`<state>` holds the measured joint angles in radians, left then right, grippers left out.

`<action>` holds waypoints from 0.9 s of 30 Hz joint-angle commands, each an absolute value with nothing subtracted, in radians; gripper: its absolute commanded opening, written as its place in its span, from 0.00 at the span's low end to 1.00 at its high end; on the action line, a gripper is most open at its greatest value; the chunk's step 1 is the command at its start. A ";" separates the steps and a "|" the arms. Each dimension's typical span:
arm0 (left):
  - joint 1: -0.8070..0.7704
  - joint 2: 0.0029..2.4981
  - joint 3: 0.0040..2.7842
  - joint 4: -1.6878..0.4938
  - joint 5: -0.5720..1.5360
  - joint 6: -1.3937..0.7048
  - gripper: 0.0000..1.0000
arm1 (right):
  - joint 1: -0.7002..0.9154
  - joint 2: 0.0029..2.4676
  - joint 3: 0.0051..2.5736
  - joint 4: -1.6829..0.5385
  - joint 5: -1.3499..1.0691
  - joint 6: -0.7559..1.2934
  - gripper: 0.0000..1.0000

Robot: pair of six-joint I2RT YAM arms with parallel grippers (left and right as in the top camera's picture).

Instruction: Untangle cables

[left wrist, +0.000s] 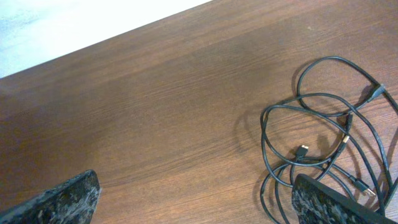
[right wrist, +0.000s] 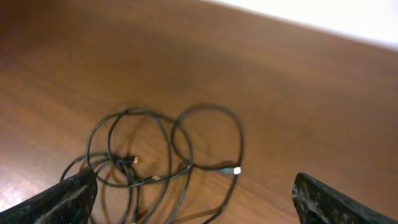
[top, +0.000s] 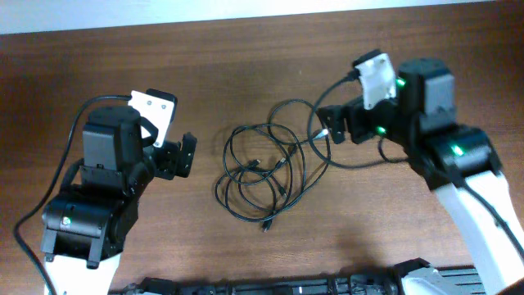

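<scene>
Left fingers (left wrist: pixel 59 202) and right fingers (right wrist: pixel 62 199) are spread wide, holding nothing. The cables (top: pixel 248 172) lie in a tangled heap on the tabletop (top: pixel 246 65) between both arms. Pinching several overlapping strands together would likely tighten the tangle once pulled.

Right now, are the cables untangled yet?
Nothing looks done yet: the cables lie in one overlapping heap of loops on the table. Nothing is in hand: the left claw and right claw are both open and empty, either side of the heap. All the pulling apart is left.
</scene>
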<state>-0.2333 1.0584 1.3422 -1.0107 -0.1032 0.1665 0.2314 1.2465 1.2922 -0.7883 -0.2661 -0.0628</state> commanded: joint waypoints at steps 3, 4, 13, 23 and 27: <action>-0.228 1.054 1.349 -1.013 -0.093 0.150 0.99 | 0.229 1.488 1.295 -0.743 -0.596 -0.112 0.99; -0.228 1.054 1.349 -1.013 -0.093 0.150 0.99 | 0.229 1.538 1.295 -0.730 -0.679 -0.161 0.99; -0.228 1.054 1.349 -1.013 -0.093 0.150 0.99 | 0.291 1.826 1.295 -0.656 -0.886 -0.260 0.99; -0.228 1.054 1.349 -1.012 -0.093 0.150 0.99 | 0.379 1.945 1.294 -0.578 -0.721 -0.277 0.99; -0.228 1.054 1.349 -1.013 -0.093 0.150 0.99 | 0.380 2.021 1.294 -0.559 -0.720 -0.277 0.99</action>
<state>-0.2333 1.0584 1.3422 -1.0134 -0.1009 0.1631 0.3767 1.9755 1.2922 -0.5621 -0.7284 -0.2665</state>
